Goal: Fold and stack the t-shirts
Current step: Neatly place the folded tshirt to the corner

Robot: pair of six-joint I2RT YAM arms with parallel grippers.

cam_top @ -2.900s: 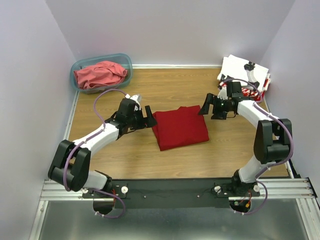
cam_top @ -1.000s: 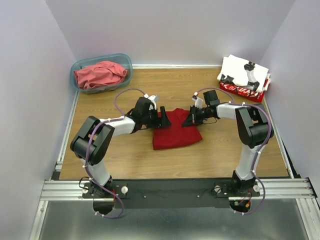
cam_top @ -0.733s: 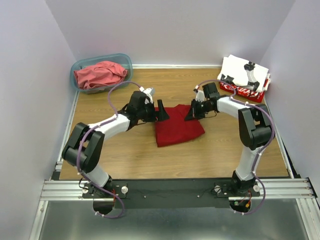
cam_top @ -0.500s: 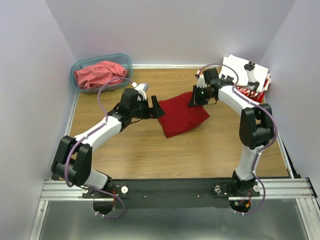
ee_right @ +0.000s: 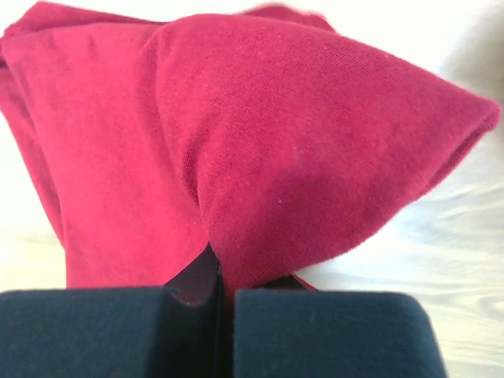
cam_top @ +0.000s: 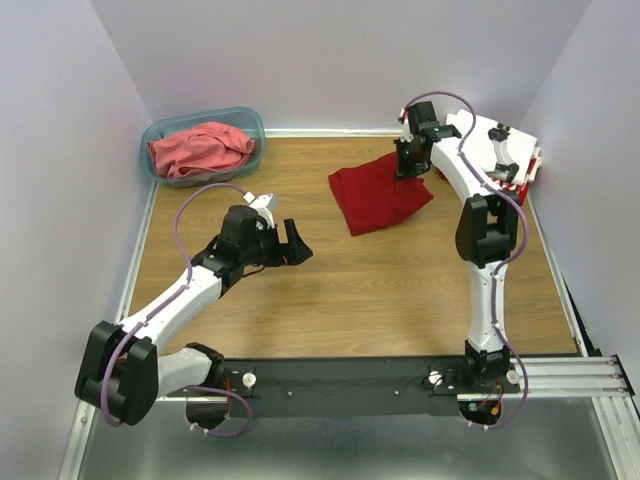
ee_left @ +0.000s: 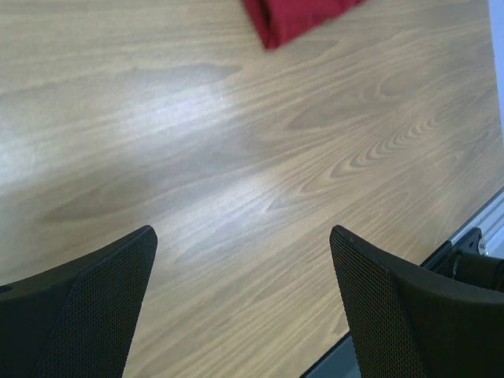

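Just right of centre on the far side of the bare wooden tabletop lies the plain deep red cloth t-shirt. It is folded into a rough rectangle, sits askew, and is near the finished stack but apart from it. In the far left corner, the translucent teal plastic tub holds a crumpled coral-red t-shirt. In the far right corner, a folded white t-shirt with black prints rests on a red t-shirt that shows only at its edge.

The right gripper has its jaws pressed together on the deep red shirt's far edge, and the wrist view shows cloth bulging out around the pinch. The left gripper hovers over bare wood well away from the shirt, jaws spread wide and holding nothing.

The shirt looks light, limp and grippy on wood. Held at one point, the layers will likely sag and slip apart, so the fold may open. A safer hold would be on the thick folded edge, catching every layer, preferably with a second pinch at the opposite corner.
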